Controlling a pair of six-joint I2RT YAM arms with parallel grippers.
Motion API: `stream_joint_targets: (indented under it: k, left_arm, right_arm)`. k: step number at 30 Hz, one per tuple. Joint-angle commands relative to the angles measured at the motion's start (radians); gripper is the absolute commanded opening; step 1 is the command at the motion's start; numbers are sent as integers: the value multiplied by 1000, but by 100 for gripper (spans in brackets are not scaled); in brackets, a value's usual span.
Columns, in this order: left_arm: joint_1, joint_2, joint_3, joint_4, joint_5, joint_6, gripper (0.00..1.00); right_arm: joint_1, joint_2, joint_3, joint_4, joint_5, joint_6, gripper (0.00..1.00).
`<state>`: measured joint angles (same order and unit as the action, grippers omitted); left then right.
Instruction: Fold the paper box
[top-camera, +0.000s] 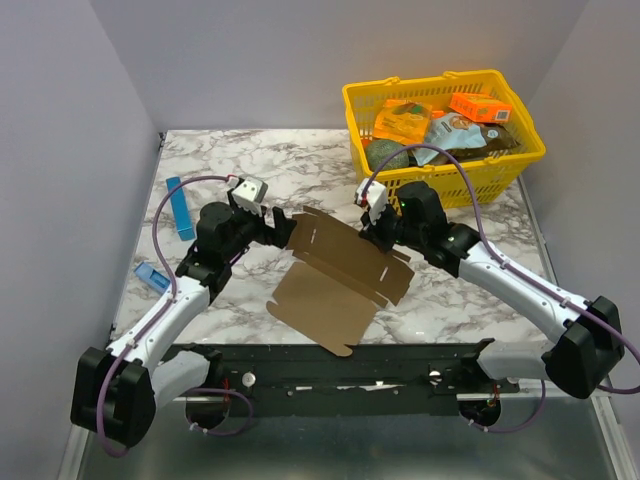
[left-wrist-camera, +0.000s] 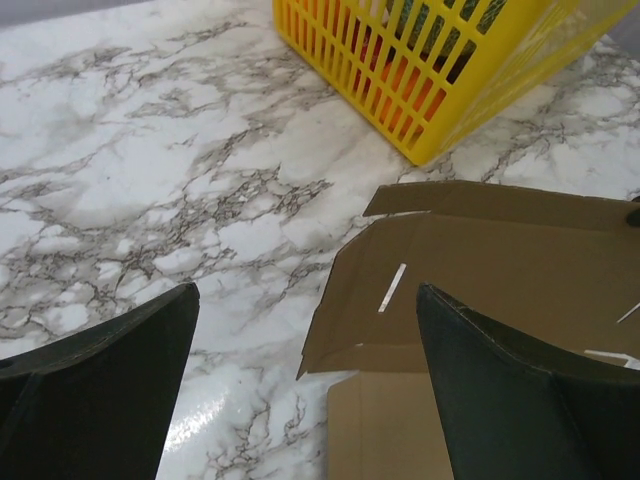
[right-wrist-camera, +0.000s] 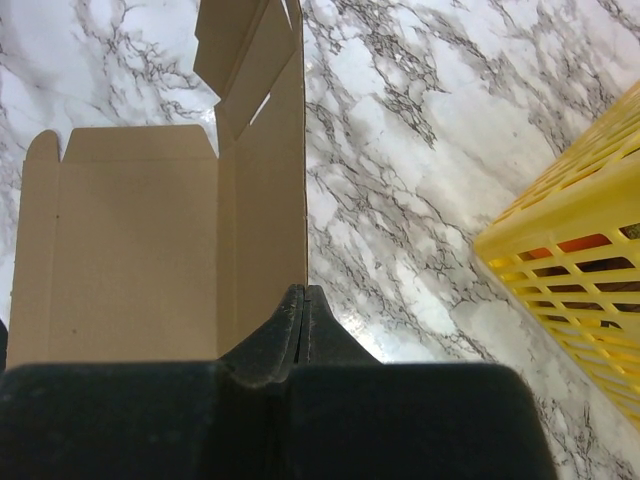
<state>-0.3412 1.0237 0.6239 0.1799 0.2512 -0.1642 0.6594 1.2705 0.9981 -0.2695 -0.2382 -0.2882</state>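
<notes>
Holding the paper box (top-camera: 340, 270) half-raised at mid-table.

From above: pinching its upright wall with the right gripper (top-camera: 383, 232), spreading the left gripper (top-camera: 272, 228) wide and released beside the flap, sitting near a yellow basket (top-camera: 445, 170), well apart from a blue strip (top-camera: 180, 207). Left wrist: straddling the flap's corner with gaping fingers (left-wrist-camera: 100, 380). Right wrist: biting the wall's edge with clenched fingertips (right-wrist-camera: 303, 310).

- The top camera looks down on the paper box (top-camera: 340, 275) from high on its near side.
- The wrist cameras sit close on its left and right; all three views share it.
</notes>
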Motion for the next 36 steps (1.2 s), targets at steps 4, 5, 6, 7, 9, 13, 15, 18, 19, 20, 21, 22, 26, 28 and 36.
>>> stream_joint_targets:
  k: [4, 5, 6, 7, 9, 13, 15, 18, 19, 20, 21, 22, 26, 28, 36]
  left_arm:
    - [16, 93, -16, 174, 114, 34, 99]
    - [16, 108, -13, 182, 146, 34, 99]
    - [18, 125, -3, 185, 163, 34, 99]
    - [19, 159, 3, 184, 178, 34, 99]
    - [19, 185, 19, 179, 215, 31, 99]
    - [21, 220, 14, 213, 207, 31, 99]
    - [21, 234, 22, 213, 204, 34, 99]
    - [21, 256, 27, 219, 201, 37, 98]
    - [19, 260, 25, 224, 191, 38, 97]
    - [21, 263, 23, 227, 183, 43, 96]
    - [21, 268, 28, 224, 178, 49, 93]
    - [21, 280, 33, 217, 177, 54, 85]
    - [22, 305, 45, 213, 178, 57, 60]
    - [21, 305, 42, 221, 178, 52, 44]
    - [21, 294, 25, 228, 220, 40, 18]
  right_arm:
    - [-3, -22, -18, 41, 30, 9, 1]
    - [-3, -19, -18, 42, 27, 9, 1]
    - [-3, -19, -18, 41, 25, 8, 1]
    - [-3, -19, -18, 39, 23, 6, 1]
    - [-3, -22, -19, 41, 22, 6, 1]
    - [-3, -26, -23, 41, 11, 6, 1]
    - [-3, -23, -21, 42, 0, 4, 1]
    - [-3, -17, -23, 39, -6, 1, 1]
    - [-3, -14, -23, 41, -6, 1, 1]
    - [-3, -14, -23, 39, -10, 0, 1]
    - [-3, -14, -24, 39, -12, 0, 1]
    - [-1, -13, -24, 39, -13, 0, 1]
    - [-1, -16, -24, 39, -15, 0, 1]
    - [-3, -17, -24, 41, -15, -2, 1]
    - [-3, -5, -19, 41, -13, 3, 6]
